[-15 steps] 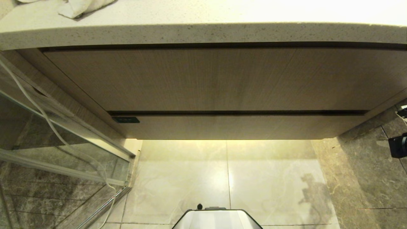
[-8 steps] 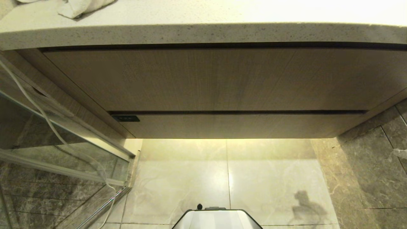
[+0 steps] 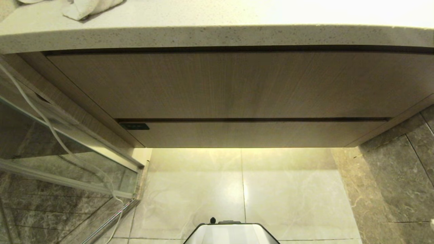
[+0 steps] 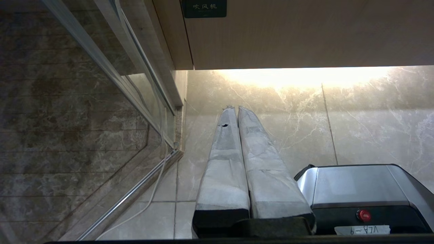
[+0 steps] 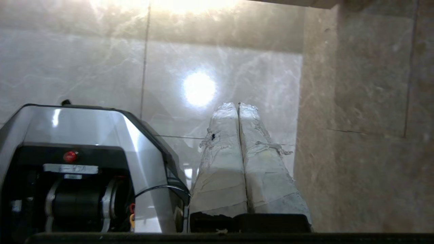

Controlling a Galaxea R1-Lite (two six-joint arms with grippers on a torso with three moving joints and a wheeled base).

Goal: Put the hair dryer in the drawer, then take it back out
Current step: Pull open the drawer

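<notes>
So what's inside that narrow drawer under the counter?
Can't tell: the drawer is shut, only its wood-grain front and a small dark label show. No hair dryer is visible anywhere.

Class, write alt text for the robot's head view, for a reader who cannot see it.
A wood-grain vanity seen from in front and above: the narrow drawer at its foot is shut, under a taller panel and a speckled countertop with a white towel at its far left. Below lie pale floor tiles, glass panelling on the left; no hair dryer or robot hand shows.
</notes>
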